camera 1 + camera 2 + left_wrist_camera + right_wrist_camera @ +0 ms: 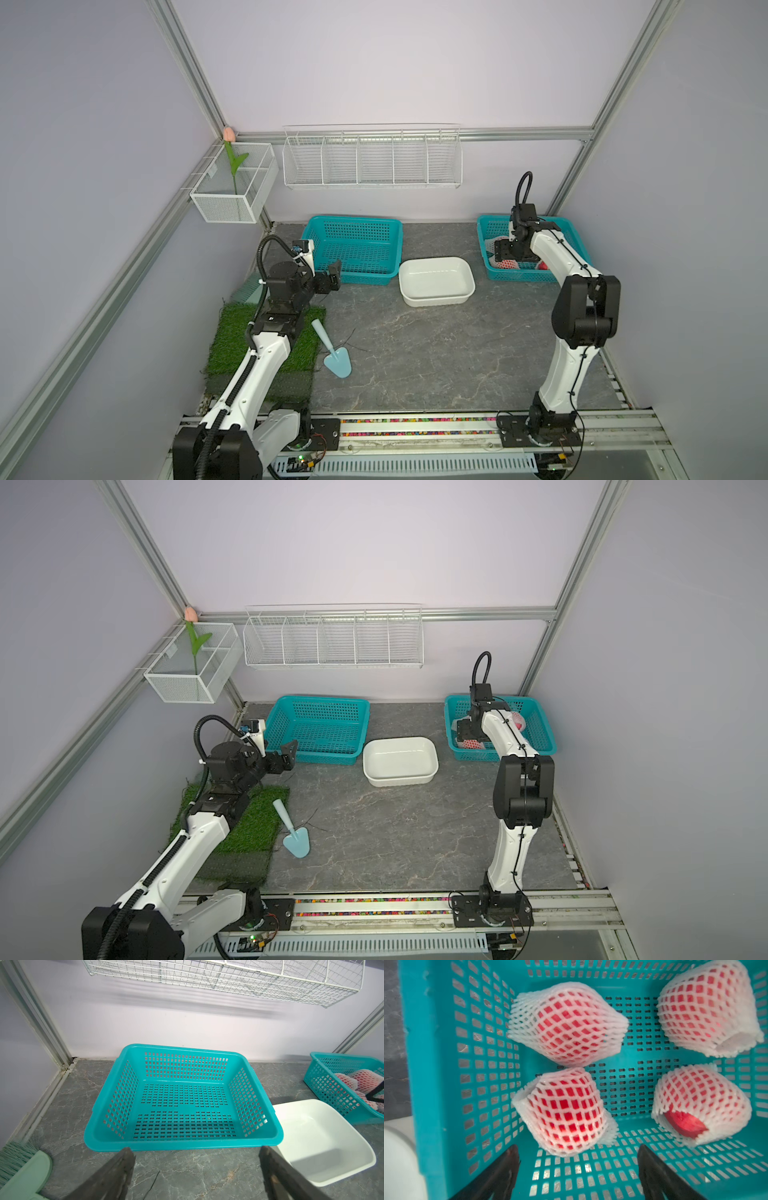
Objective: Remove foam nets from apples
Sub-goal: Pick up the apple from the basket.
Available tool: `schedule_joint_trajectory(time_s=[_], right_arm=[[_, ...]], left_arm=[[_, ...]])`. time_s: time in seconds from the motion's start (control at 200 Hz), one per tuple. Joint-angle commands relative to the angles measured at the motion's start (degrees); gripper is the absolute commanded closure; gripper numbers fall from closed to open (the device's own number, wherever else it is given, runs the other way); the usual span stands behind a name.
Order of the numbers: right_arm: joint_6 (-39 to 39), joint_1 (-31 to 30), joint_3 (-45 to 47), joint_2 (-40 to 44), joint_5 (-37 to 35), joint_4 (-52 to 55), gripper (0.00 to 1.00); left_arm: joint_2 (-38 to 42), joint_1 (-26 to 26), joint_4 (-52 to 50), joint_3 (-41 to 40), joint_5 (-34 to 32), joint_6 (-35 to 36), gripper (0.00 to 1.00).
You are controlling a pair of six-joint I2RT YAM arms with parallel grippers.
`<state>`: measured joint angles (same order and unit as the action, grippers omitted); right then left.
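Both top views give me soft, even light from overhead, with only faint shadows on the grey counter [436, 353]. In the left wrist view the wire rack [228, 978] casts a streaky shadow on the wall [187, 1022] and lines bend toward the edges. In the right wrist view the foam nets [566, 1024] glare slightly, while the basket [436, 1064] and right hand [578, 1147] blur.

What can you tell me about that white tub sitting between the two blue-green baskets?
The white tub is a shallow rectangular basin with rounded corners, looking like glossy plastic. It stands upright and empty on the grey stone-patterned table, close beside the empty teal basket; whether they touch is unclear.
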<state>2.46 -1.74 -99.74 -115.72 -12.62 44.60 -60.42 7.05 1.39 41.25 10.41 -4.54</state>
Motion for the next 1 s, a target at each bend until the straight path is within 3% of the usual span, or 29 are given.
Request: schedule_joint_trajectory(time_s=[0.0, 0.34, 0.72, 0.865, 0.995], right_arm=[[-4.46, 0.26, -3.00, -2.65, 2.52, 4.58, 0.11], [-13.79, 1.64, -10.56, -10.09, 9.02, 8.70, 0.11], [-17.63, 3.77, -12.68, -14.58, 11.27, 9.87, 0.11], [-18.15, 4.28, -13.61, -15.82, 13.95, 12.17, 0.00], [-18.37, 4.29, -13.67, -15.64, 14.80, 11.86, 0.09]], left_arm=[[-0.50, 0.16, -2.90, 1.56, 1.37, -0.08, 0.04], [-7.19, 1.61, -4.56, 8.40, 2.99, 1.05, 0.04], [-12.50, 3.74, -4.34, 12.27, 3.34, 0.69, 0.05], [-12.79, 4.18, -4.33, 12.36, 3.12, 0.49, 0.05], [-12.77, 4.29, -4.67, 12.54, 2.98, 0.62, 0.05]])
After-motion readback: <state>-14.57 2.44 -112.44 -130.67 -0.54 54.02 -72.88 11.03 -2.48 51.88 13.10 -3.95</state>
